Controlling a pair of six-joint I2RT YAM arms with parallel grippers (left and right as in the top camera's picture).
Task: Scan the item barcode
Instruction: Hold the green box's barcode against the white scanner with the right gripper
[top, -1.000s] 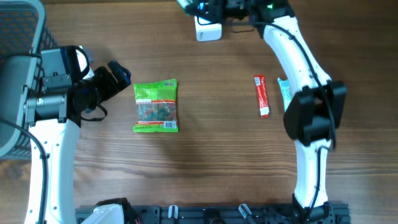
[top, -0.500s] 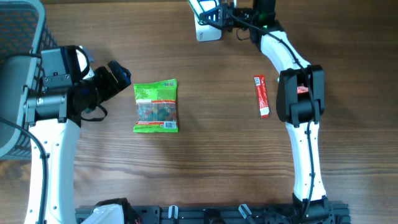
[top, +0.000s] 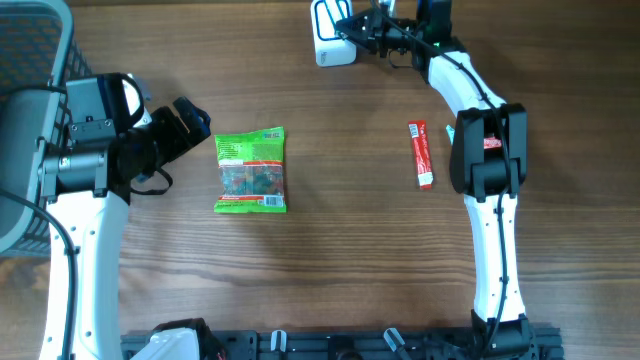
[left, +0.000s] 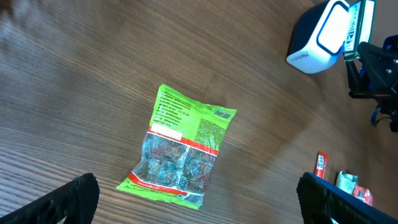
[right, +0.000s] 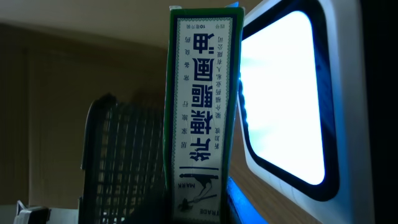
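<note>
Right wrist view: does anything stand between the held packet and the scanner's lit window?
Nothing visible does. The right gripper holds the packet upright directly beside the scanner's lit window, with no other object between them.

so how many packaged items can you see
5: green candy bag centre-left; red stick packet at right; teal packet beside it, partly hidden; red-and-white packet next to the teal one; green box in right gripper.

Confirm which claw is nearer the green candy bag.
Left. Left claw is open close beside the candy bag; right claw is far off, holding a slim green box at the scanner.
</note>
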